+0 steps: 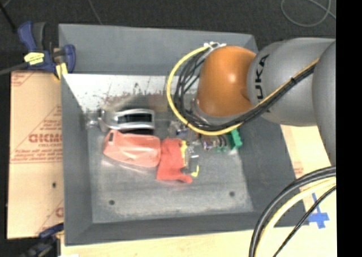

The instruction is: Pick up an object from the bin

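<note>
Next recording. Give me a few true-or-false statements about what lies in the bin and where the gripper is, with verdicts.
1. A red crumpled thing lies near the middle of the bin. True.
2. A pink packet lies to the right of the red crumpled thing. False: it lies to its left, right beside it.
3. A green thing lies against the bin's left wall. False: it lies right of the gripper, just below the arm's orange cover.
4. The gripper is at the right edge of the red crumpled thing. True.
5. A black and silver thing lies behind the pink packet, nearer the back wall. True.
</note>
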{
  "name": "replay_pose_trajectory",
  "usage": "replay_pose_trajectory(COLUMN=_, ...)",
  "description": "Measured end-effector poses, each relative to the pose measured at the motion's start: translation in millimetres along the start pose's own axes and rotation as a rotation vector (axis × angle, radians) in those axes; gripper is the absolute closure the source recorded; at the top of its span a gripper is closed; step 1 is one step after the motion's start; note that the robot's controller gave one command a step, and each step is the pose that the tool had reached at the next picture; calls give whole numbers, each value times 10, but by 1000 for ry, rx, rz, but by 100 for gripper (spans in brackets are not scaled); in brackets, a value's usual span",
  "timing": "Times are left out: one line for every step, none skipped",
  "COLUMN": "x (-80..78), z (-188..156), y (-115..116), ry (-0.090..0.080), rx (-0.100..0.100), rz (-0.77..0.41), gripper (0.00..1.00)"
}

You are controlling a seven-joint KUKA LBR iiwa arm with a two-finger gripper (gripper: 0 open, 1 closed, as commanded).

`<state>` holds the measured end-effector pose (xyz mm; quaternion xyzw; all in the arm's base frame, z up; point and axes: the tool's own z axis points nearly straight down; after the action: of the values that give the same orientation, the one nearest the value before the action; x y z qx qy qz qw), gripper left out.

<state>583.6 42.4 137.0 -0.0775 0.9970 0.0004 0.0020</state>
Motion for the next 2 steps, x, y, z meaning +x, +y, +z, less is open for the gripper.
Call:
replay_pose_trajectory(x=177, z=60, y=38, ry=-1, rx=1, rz=-67, gripper=0)
replay_pose_trajectory(x=252, z=158, y=-9, ry=-3, rx=-1, rz=-49, gripper=0)
